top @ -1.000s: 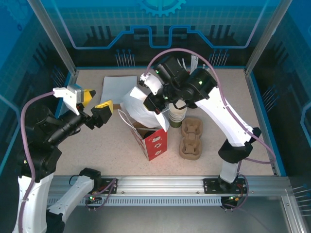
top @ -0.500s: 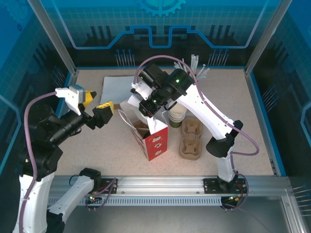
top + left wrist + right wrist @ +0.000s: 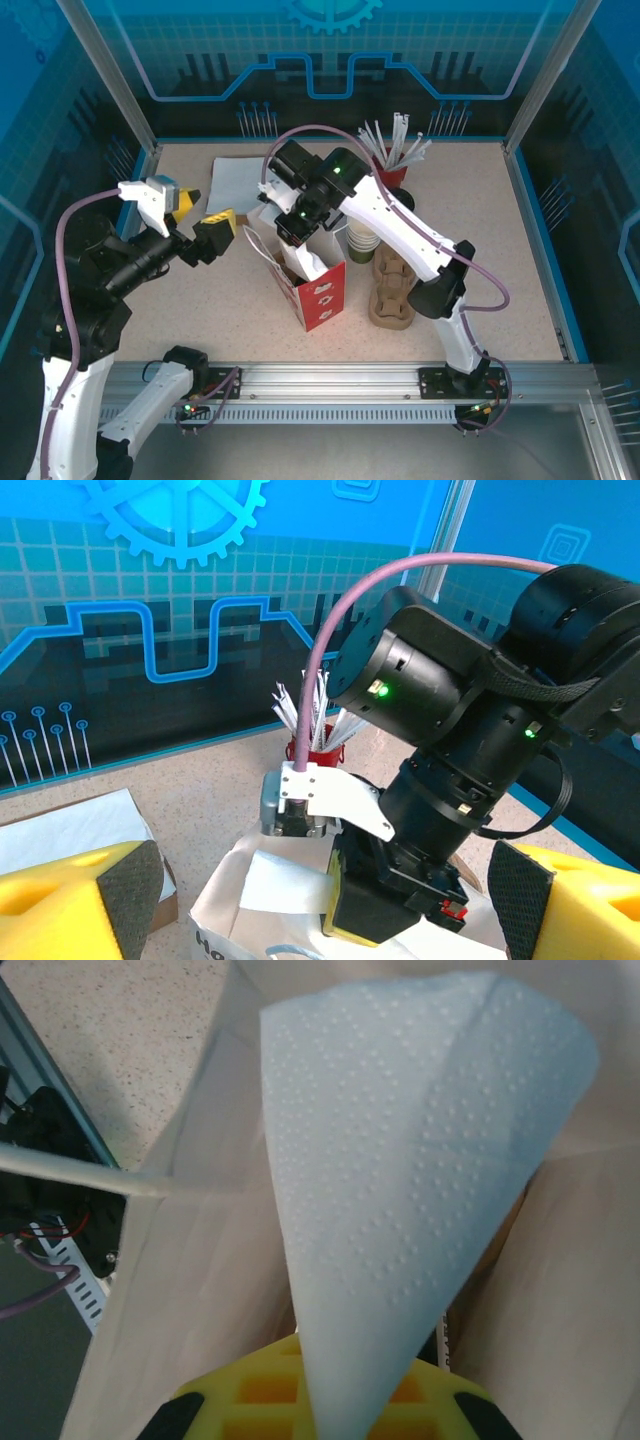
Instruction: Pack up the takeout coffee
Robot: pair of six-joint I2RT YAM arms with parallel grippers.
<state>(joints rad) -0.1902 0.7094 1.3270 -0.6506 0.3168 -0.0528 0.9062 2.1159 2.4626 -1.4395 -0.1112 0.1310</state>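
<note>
Takeout coffee is not something I can single out as 1 cup. The cream-and-green cups beside the pulp carrier (image 3: 393,290) read as a nested stack (image 3: 362,238). Whether a cup already sits inside the red paper bag (image 3: 322,295) cannot be told, since the arm and paper cover its mouth. The right gripper (image 3: 322,1395) is clenched on a corner of a white embossed napkin (image 3: 420,1180). The napkin fans out ahead of the fingers between the bag's pale inner walls, probably so it goes in as an extra with the order. The left gripper (image 3: 198,212) hangs with its 2 yellow fingers spread wide and nothing between them. It sits just left of the bag and faces it, but does not steady the bag or hold it open. The bag stands upright, close beside the carrier
</note>
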